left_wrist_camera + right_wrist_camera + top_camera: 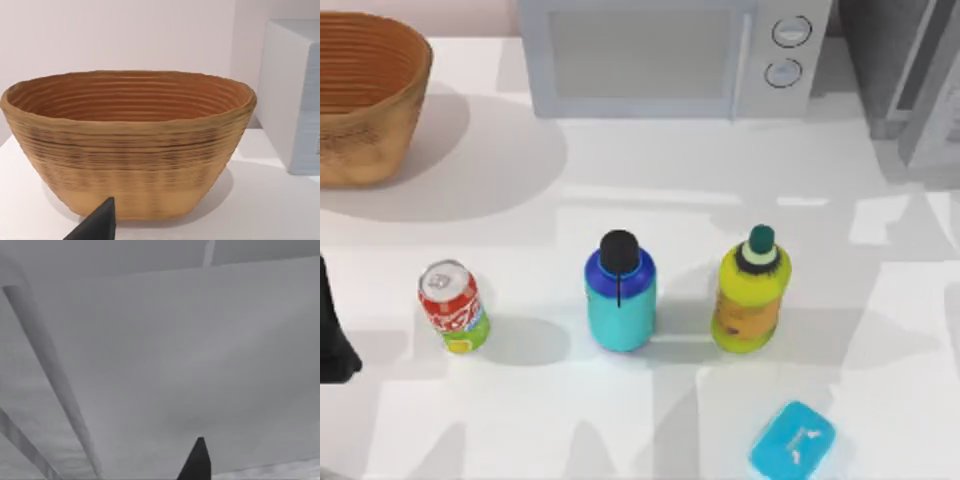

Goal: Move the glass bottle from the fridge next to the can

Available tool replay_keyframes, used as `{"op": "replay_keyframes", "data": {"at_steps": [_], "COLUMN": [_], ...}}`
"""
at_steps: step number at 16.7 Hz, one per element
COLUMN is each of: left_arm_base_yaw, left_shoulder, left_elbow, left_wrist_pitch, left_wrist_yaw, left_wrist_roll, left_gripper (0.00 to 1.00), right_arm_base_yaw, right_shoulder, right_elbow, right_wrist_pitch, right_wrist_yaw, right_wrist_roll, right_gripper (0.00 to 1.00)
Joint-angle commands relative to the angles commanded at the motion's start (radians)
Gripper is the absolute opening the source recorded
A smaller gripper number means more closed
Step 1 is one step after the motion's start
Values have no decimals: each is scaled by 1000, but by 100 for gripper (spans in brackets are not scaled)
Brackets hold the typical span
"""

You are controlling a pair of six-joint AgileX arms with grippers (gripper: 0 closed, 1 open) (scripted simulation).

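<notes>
White table (pixel 620 420): can (pixel 452 306), glass bottle (pixel 620 293) apart.

The glass bottle (pixel 620 300) stands upright on the counter (pixel 650 210) near the middle, cyan in the body with a blue shoulder and a round black cap. The can (pixel 452 307) stands upright to its left, apart from it with bare counter between them; it is small and red with white lettering, a green base and a silver top, and shorter than the bottle. The fridge (pixel 910 90) sits at the counter's far right corner, a grey cabinet with a pale glass door (pixel 190 365) and a light frame.
</notes>
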Motion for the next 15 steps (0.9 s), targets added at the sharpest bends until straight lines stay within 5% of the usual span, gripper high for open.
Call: {"op": "replay_keyframes", "data": {"at_steps": [9, 15], "left_arm_base_yaw": [0, 0], "left_shoulder": [0, 0], "left_elbow": [0, 0], "left_wrist_pitch": [0, 0], "left_wrist_yaw": [0, 0], "left_wrist_roll": [0, 0], "left_gripper": [100, 100], "right_arm_base_yaw": [42, 44], "right_shoulder": [-6, 188], "right_elbow": [-16, 225], "right_wrist_pitch": [26, -20], "right_wrist_yaw": [63, 65], "right_wrist_roll": [50, 50], "right_gripper": [100, 100]}}
